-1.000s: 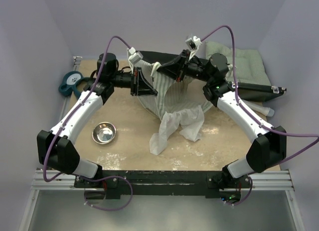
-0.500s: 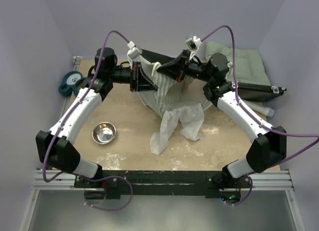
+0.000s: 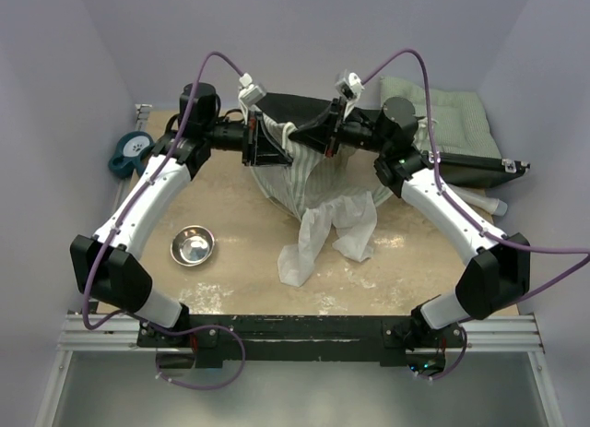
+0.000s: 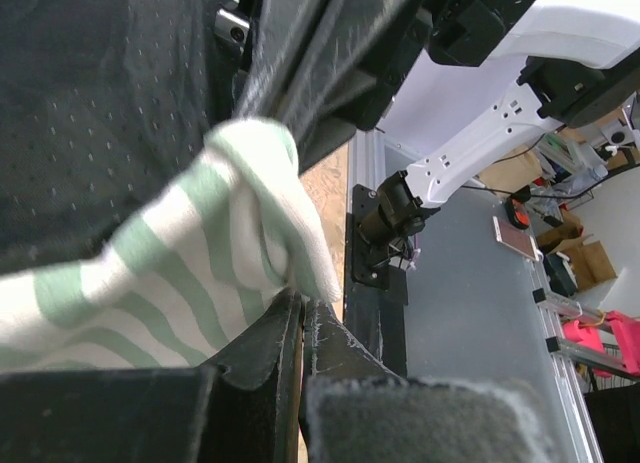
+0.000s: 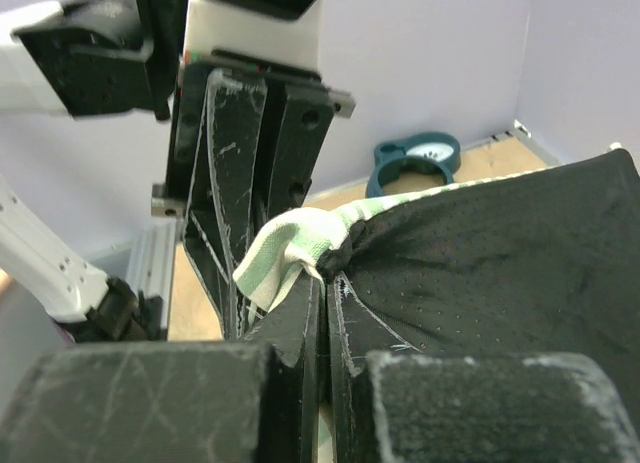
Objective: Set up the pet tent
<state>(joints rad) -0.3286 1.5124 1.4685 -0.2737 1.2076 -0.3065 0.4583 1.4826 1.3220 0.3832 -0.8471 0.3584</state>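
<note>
The pet tent (image 3: pixel 309 173) is a pale green-and-white striped fabric bundle with black mesh panels, held up off the table at the back centre; its white cloth flaps (image 3: pixel 323 229) hang down to the tabletop. My left gripper (image 3: pixel 277 150) is shut on the tent's striped fabric (image 4: pixel 200 253) beside the black mesh (image 4: pixel 100 103). My right gripper (image 3: pixel 309 136) faces it at close range and is shut on the striped edge (image 5: pixel 290 248) where it meets the mesh (image 5: pixel 500 263). The two grippers nearly touch. I cannot make out any poles.
A steel bowl (image 3: pixel 192 245) sits front left. A teal pet toy (image 3: pixel 132 152) lies at the far left. A green quilted cushion (image 3: pixel 447 118) lies at the back right, with a black flat piece (image 3: pixel 479 169) and a white tube (image 3: pixel 489 204) in front of it.
The left gripper has lifted the tent's top edge slightly up and toward the back; the left arm has swung further back. The white flaps have followed a little.
</note>
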